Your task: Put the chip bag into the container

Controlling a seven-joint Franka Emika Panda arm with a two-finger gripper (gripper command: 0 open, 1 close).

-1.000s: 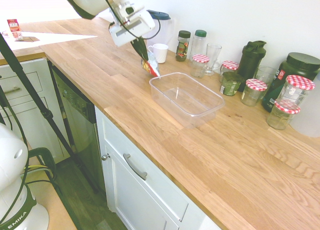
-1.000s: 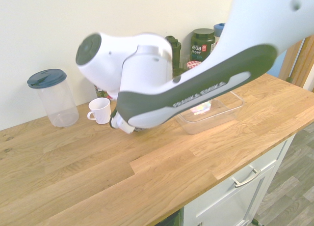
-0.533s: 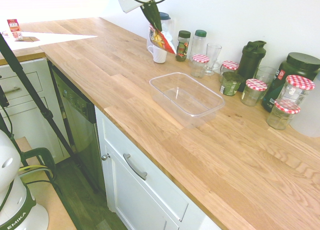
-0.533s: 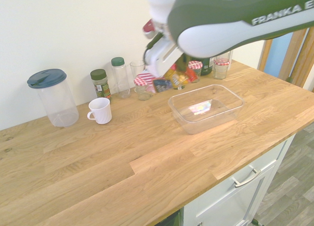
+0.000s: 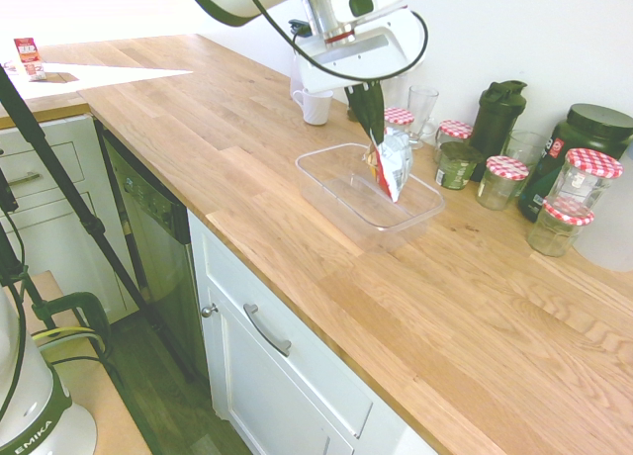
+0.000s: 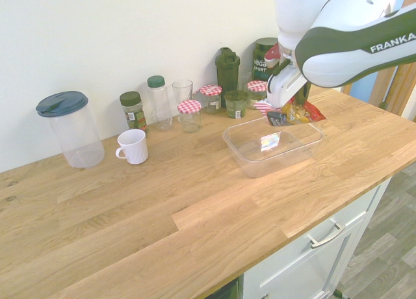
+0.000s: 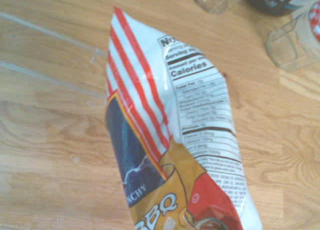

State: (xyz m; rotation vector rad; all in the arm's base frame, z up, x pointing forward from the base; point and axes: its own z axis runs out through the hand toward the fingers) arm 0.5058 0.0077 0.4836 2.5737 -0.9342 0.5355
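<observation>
Below the gripper [image 5: 373, 129], clamped on its top edge, hangs the chip bag [image 5: 392, 164], seemingly above the far half of the container [image 5: 331, 193]. If released off-centre, could catch the rim, tip out toward nearby jars [image 5: 504, 181].

Red-striped white chip bag [image 7: 170, 140] (yellow base).
</observation>
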